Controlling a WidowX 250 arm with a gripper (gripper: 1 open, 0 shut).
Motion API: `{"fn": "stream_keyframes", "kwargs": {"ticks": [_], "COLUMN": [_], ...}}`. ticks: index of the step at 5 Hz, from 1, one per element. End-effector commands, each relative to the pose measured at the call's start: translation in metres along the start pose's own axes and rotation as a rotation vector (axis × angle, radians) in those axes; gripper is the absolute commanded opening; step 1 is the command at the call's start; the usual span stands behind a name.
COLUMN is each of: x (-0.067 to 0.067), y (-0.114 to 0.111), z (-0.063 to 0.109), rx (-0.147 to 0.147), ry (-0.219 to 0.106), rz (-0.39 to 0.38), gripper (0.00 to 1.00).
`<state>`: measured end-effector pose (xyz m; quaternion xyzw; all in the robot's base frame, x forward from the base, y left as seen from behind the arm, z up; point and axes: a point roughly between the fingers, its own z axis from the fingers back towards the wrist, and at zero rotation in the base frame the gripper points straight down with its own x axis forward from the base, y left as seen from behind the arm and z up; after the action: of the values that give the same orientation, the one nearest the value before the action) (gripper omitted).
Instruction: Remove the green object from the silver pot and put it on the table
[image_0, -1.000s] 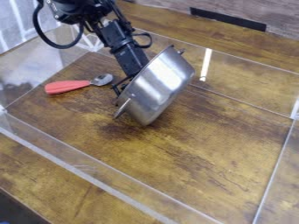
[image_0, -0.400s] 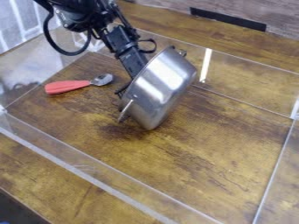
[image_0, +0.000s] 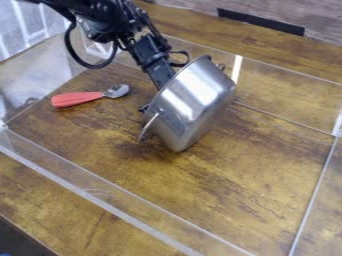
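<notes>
Claw (image_0: 162, 84) state unclear behind the tilted pot (image_0: 194, 104); bare table (image_0: 254, 190) spreads to its right.

I have one view: from above, fairly near, facing obliquely down on the table (image_0: 241, 200).

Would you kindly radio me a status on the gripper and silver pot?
Gripper hidden behind pot. Silver pot tilted on its side. Green object not visible.

Soft, fairly even light — pale glare on the steel pot (image_0: 195, 104), sheen on the brown tabletop (image_0: 254, 185), fine detail blurry.
</notes>
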<state>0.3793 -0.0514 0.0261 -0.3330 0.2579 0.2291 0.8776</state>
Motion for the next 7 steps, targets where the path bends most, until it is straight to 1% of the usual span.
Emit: {"fn": "stream_keyframes", "kwargs": {"ticks": [1,2,5,6,7], "x": [-0.005,-0.006,-0.002,-0.001,0.0], "y": [-0.009,-0.01,-0.013,-0.015,-0.021], "z": [-0.005,-0.004,0.002,0.003,0.005], "rx": [0.038,0.04,0.011,0.003,-0.005], "ry": [0.026,0.055,0.148,0.176,0.207], "rz": [0.014,0.046,0.13,0.157,0.185], "gripper": [0.0,0.0,0.0,1.0,1.0]}}
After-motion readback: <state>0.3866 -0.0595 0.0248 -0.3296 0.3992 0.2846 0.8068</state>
